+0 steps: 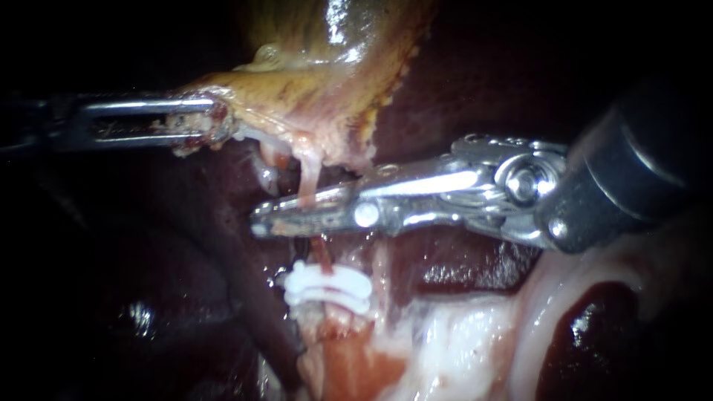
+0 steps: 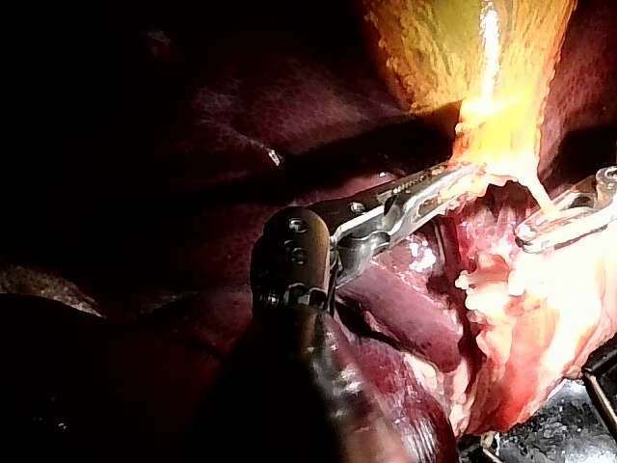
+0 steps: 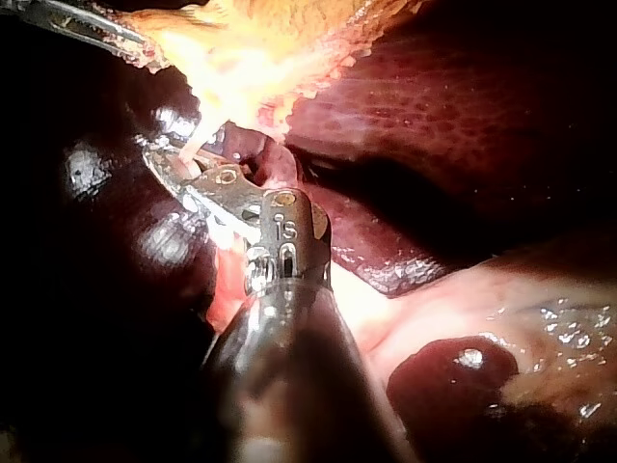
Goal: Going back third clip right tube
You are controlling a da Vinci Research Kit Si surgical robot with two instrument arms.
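My left instrument [image 1: 212, 126] comes in level from the left, jaws shut on the lower edge of the yellow-brown gallbladder [image 1: 319, 82], holding it up. A thin pink tube [image 1: 308, 172] hangs from that edge. My right instrument [image 1: 286, 215] reaches in from the right; its long jaws stand slightly open, astride this tube. Below them the tube carries two white clips [image 1: 327, 289], stacked close together. The left wrist view shows my left instrument [image 2: 453, 183] on the gallbladder edge and my right instrument [image 2: 554, 227] beside it. In the right wrist view, my right instrument [image 3: 178, 169] sits at the tube.
Dark red liver [image 1: 460, 96] lies behind and on both sides. Pale white and pink tissue [image 1: 460, 341] spreads below the clips toward the right. A second dark red lobe [image 1: 594, 334] sits at the lower right under my right instrument's shaft.
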